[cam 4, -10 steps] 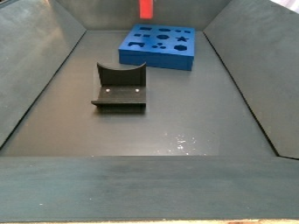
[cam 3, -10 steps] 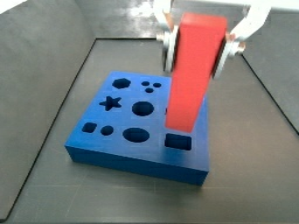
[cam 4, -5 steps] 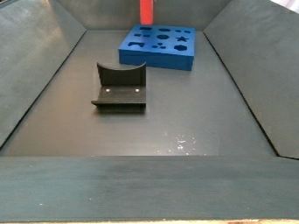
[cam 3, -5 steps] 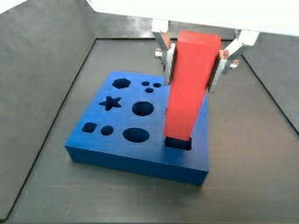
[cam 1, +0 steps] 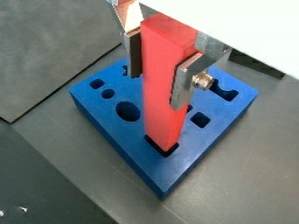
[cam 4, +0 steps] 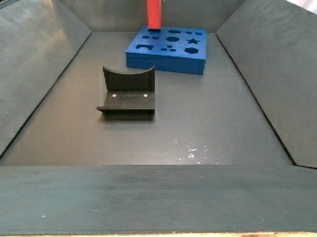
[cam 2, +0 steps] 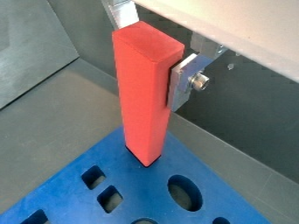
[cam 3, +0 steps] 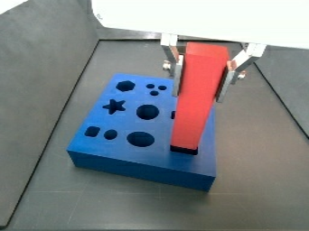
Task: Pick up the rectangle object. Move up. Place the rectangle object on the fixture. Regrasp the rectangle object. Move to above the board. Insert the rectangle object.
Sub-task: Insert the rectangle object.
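Note:
The rectangle object (cam 3: 196,99), a long red-orange block, stands upright with my gripper (cam 3: 201,72) shut on its upper half. Silver fingers (cam 1: 187,80) press on its two opposite sides in both wrist views; only one finger (cam 2: 184,83) shows in one of them. Its lower end sits at the mouth of a rectangular hole near a corner of the blue board (cam 3: 133,162). The board (cam 1: 176,171) lies flat, its other holes empty. In a side view the block (cam 4: 155,11) shows above the board (cam 4: 173,57). The dark fixture (cam 4: 126,93) stands empty on the floor.
Sloping grey walls (cam 4: 37,83) enclose the dark floor. The star hole (cam 3: 115,106) and round holes (cam 3: 147,113) lie beside the block on the board. The fixture sits well apart from the board, nearer the camera in a side view.
My gripper has come down with the block. Its lower end hung just above the rectangular hole a second ago and now sits at the hole's mouth.

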Motion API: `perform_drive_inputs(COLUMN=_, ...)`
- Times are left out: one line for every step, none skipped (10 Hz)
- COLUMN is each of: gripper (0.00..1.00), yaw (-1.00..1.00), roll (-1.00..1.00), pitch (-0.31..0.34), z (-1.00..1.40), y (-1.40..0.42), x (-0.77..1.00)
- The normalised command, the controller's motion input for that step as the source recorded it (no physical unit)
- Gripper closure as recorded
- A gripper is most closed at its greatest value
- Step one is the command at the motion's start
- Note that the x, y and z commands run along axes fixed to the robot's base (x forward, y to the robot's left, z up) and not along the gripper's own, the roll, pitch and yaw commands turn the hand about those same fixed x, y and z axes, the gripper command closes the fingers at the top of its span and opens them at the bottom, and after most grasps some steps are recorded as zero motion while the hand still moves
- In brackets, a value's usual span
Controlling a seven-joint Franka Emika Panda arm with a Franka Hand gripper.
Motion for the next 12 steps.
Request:
perform_drive_inputs(gripper=1.00, yaw=0.22, roll=-0.12, pitch=-0.023, z=-0.15, y=0.00, x=0.11)
perform_drive_inputs(gripper=1.00, yaw=0.00, roll=0.00, pitch=0.000, z=-0.04, y=0.00, x=0.00)
perform_drive_inputs(gripper=1.00, yaw=0.00, roll=0.00, pitch=0.000, z=-0.14, y=-0.04, x=0.00)
perform_drive_inputs(gripper=1.00, yaw=0.00, roll=0.00, pitch=0.000, z=-0.17, y=-0.10, x=0.00)
perform_drive_inputs(gripper=1.00, yaw=-0.01, roll=0.00, pitch=0.000, z=-0.18, y=-0.14, x=0.00)
perform_drive_inputs(gripper=1.00, yaw=-0.05, roll=0.00, pitch=0.000, z=-0.19, y=-0.16, x=0.00)
perform_drive_inputs(gripper=1.00, yaw=-0.06, roll=0.00, pitch=0.000, z=-0.31, y=-0.14, x=0.00)
perform_drive_inputs(gripper=1.00, yaw=-0.02, roll=0.01, pitch=-0.060, z=-0.51, y=-0.08, x=0.03)
perform_drive_inputs(gripper=1.00, yaw=0.00, roll=0.05, pitch=-0.106, z=-0.65, y=0.00, x=0.00)
perform_drive_inputs(gripper=1.00, yaw=0.00, roll=0.05, pitch=-0.094, z=-0.69, y=0.00, x=0.01)
perform_drive_inputs(gripper=1.00, yaw=0.00, roll=0.04, pitch=-0.097, z=-0.73, y=0.00, x=0.03)
perform_drive_inputs(gripper=1.00, yaw=0.00, roll=0.00, pitch=-0.040, z=-0.54, y=0.00, x=0.02)
